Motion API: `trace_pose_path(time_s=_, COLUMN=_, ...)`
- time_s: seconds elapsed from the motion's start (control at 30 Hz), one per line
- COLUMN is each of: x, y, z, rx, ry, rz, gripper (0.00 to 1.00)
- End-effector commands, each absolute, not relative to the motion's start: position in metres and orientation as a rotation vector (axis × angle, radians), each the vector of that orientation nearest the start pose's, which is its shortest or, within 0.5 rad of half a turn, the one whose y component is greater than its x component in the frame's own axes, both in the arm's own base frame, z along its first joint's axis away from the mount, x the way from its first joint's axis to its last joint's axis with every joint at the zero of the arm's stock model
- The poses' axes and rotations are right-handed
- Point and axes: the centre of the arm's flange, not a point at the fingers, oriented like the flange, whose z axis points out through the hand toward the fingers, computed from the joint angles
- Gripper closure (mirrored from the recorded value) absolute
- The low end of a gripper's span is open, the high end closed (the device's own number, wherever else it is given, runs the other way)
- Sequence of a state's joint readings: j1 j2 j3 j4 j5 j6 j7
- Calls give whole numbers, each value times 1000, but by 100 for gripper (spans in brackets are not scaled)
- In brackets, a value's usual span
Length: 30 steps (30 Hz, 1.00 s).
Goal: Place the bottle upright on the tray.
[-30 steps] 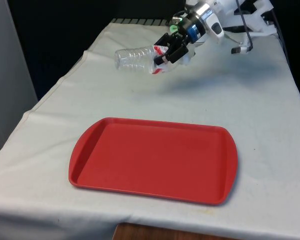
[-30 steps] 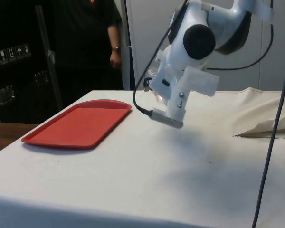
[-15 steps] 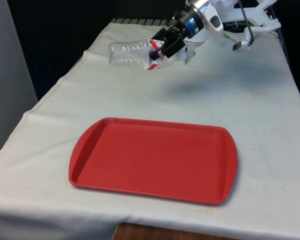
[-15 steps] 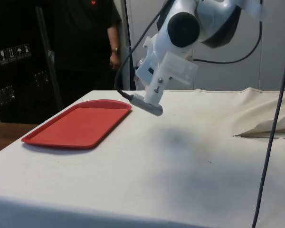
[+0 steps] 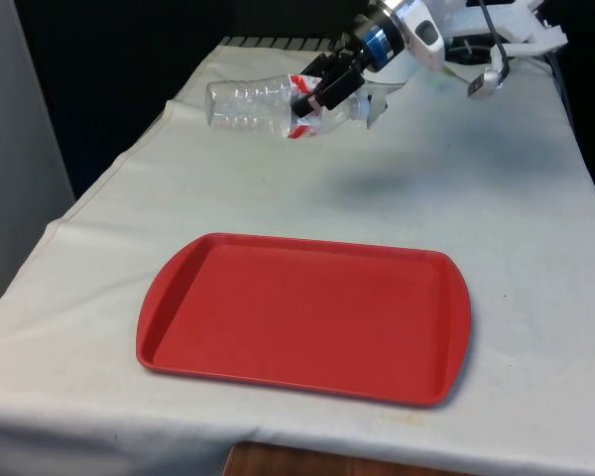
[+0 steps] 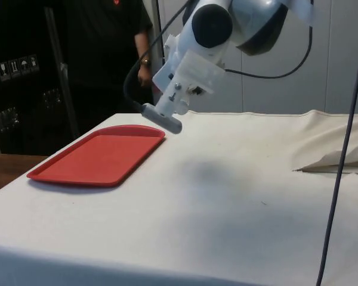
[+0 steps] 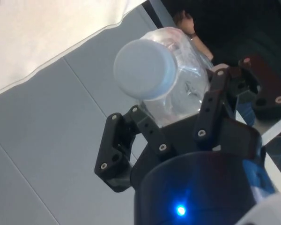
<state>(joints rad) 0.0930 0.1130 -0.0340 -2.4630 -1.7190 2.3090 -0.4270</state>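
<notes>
The tool (image 5: 315, 98) is pinching the clear bottle (image 5: 263, 104) near its cap end, carrying it sideways above the desk's (image 5: 496, 208) far side, while the red tray (image 5: 307, 317) nearer by is awaiting upright placement.

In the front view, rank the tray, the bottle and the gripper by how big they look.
1. The red tray, by far the largest, though it is also nearest the camera.
2. The bottle, held on its side above the table.
3. The gripper, clamped on the bottle's labelled end, looks smallest.
</notes>
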Motion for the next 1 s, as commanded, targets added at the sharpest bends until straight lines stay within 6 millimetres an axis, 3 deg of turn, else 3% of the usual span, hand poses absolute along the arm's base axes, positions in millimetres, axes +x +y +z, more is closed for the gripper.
trace_pose_path(time_s=0.0, x=473, y=7, z=245, rx=1213, ry=1765, rz=-419, gripper=86)
trace_pose_path(time_s=0.97, x=516, y=10, z=268, rx=1358, ry=1641, rz=-307, gripper=86)
